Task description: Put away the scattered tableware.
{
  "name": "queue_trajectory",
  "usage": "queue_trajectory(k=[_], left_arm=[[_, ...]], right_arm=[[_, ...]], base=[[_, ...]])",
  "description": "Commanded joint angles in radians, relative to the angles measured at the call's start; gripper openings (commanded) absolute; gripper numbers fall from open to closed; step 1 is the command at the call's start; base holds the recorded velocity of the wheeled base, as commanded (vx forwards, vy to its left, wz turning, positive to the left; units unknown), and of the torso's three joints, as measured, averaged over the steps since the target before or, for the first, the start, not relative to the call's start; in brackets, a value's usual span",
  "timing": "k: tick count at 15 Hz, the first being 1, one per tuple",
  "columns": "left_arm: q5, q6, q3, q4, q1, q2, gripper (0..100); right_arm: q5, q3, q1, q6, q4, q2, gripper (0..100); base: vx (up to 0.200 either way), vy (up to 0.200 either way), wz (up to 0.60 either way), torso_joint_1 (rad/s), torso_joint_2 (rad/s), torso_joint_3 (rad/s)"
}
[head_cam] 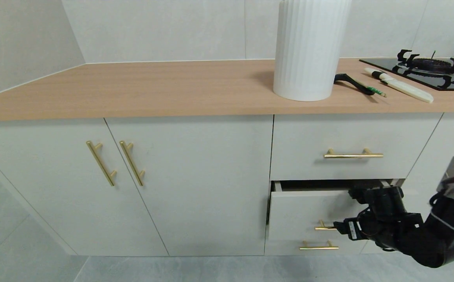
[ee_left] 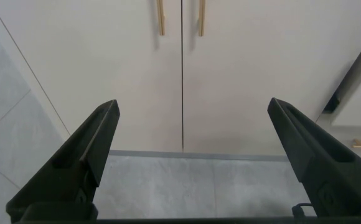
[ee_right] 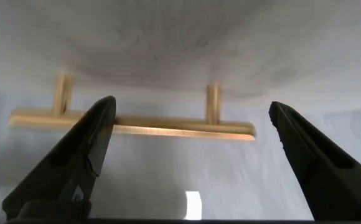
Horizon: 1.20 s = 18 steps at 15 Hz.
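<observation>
Pale wall tiles back a wooden countertop [head_cam: 152,90] set over cream cabinets. Head view: one tall white ribbed vase [head_cam: 307,51] stands toward the countertop's right end. The scattered tableware lies between it and the black gas hob [head_cam: 434,68] at the right rear corner. It comprises one black-handled utensil [head_cam: 354,83], its head hidden behind the vase; one thin green-tipped stick [head_cam: 376,91] at its near end, touching or not I cannot tell; and one long white knife [head_cam: 401,86] lying slantwise near the hob. Below are double doors [head_cam: 125,184] with gold handles and a shut top drawer [head_cam: 352,137]. The middle drawer [head_cam: 305,211] stands pulled out a little, with a dark gap above its front. The right gripper [head_cam: 364,215] sits low before that drawer, just beside its gold handle [head_cam: 324,227]. Left wrist view: the left gripper [ee_left: 193,109] has its fingers spread wide with nothing between them, facing the double doors and grey floor [ee_left: 187,186]. Right wrist view: the right gripper's fingers are spread, the gold handle lying across the gap ahead of the tips, apparently untouched.
</observation>
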State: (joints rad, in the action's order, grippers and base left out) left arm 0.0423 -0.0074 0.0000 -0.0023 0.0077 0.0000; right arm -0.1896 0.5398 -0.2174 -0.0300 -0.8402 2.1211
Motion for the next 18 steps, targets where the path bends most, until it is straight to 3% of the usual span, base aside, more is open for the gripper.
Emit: queue_trajectory(k=[1,4,9,12,14,18], left_arm=[[0.001,0.000,0.000,-0.001,0.000,0.000,100],[0.001,0.000,0.000,-0.001,0.000,0.000,100],[0.001,0.000,0.000,0.001,0.000,0.000,100],[0.001,0.000,0.000,0.001,0.000,0.000,100],[0.001,0.000,0.000,-0.001,0.000,0.000,100],[0.001,0.000,0.000,-0.001,0.000,0.000,100]], right_arm=[[0.033,0.000,-0.020,0.033,0.308,-0.380,100],[0.033,0.058,-0.049,0.033,0.492,-0.593,100],[0.035,0.078,-0.056,-0.021,0.474,-0.547,100],[0.027,0.072,-0.062,-0.045,0.348,-0.412,100],[0.002,0.054,-0.086,-0.096,0.165,-0.268,100],[-0.083,0.048,-0.137,-0.102,0.024,-0.158,100]], base=[[0.000,0.000,0.00,0.000,0.00,0.000],[0.000,0.000,0.00,0.000,0.00,0.000],[0.000,0.000,0.00,0.000,0.00,0.000],[0.000,0.000,0.00,0.000,0.00,0.000],[0.000,0.000,0.00,0.000,0.00,0.000],[0.000,0.000,0.00,0.000,0.00,0.000]])
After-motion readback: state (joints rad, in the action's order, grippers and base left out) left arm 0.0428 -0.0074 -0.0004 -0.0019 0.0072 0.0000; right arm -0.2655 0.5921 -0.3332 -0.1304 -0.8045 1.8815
